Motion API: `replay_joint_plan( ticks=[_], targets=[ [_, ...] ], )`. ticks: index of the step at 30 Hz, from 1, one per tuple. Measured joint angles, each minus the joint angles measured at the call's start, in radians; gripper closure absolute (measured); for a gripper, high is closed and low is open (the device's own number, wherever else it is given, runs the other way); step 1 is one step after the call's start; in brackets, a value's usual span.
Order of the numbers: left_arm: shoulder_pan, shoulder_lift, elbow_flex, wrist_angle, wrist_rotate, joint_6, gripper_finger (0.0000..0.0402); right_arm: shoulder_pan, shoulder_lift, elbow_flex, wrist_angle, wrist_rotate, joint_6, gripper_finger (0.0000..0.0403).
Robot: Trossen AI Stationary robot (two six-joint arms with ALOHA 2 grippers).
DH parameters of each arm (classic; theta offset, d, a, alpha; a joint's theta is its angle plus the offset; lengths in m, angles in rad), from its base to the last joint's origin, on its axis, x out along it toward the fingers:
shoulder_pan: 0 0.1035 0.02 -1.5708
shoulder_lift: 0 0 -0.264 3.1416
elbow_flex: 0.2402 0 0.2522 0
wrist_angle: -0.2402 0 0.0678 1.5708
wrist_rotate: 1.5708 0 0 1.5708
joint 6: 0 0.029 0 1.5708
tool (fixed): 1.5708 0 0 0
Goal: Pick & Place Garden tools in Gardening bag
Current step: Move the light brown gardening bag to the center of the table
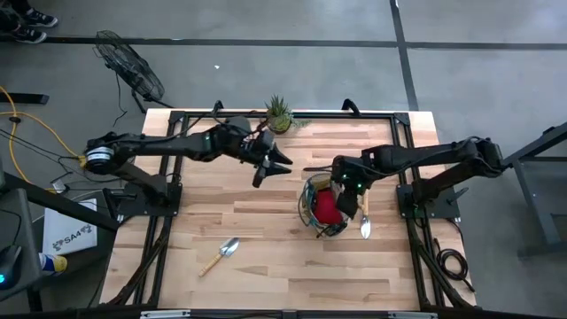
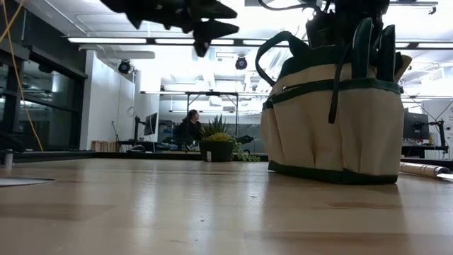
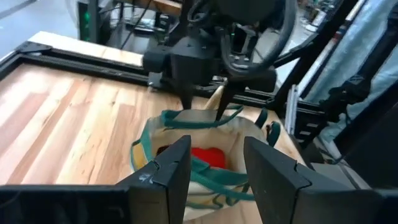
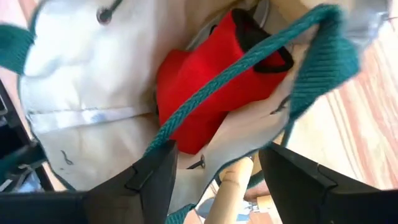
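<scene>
Right wrist view has the right gripper (image 4: 214, 165) part open directly over the gardening bag (image 1: 321, 206), a wooden handle between its fingers, red glove (image 4: 208, 93) already inside. Left gripper (image 1: 270, 164) hangs open and empty above mid-table. One trowel (image 1: 219, 256) lies well apart near the front edge — I'd say that's next, calling for a low reach

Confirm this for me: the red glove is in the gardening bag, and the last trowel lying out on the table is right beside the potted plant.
Not quite. The red glove is in the gardening bag, but the loose trowel lies on the near part of the table, far from the potted plant, which stands at the far edge. The high view shows this.
</scene>
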Motion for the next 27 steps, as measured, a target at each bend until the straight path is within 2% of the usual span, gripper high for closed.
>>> replay_joint_plan(
  ticks=[8, 16, 22, 27],
  targets=[
    [0.000, 0.083, 0.051, 0.004, 0.011, 0.019, 0.0257, -0.002, -0.068, 0.000, -0.018, -0.005, 0.122, 0.0183],
    [-0.001, 0.146, 0.087, -0.012, 0.005, 0.022, 0.0257, -0.002, -0.179, 0.000, -0.181, 0.011, 0.430, 0.0183],
    [-0.002, 0.272, 0.315, -0.273, -0.031, 0.066, 0.0257, -0.001, -0.270, 0.000, -0.269, 0.091, 0.614, 0.0183],
    [-0.008, 0.404, 0.553, -0.604, -0.085, 0.096, 0.0257, -0.001, -0.320, 0.000, -0.313, 0.146, 0.716, 0.0183]
  ],
)
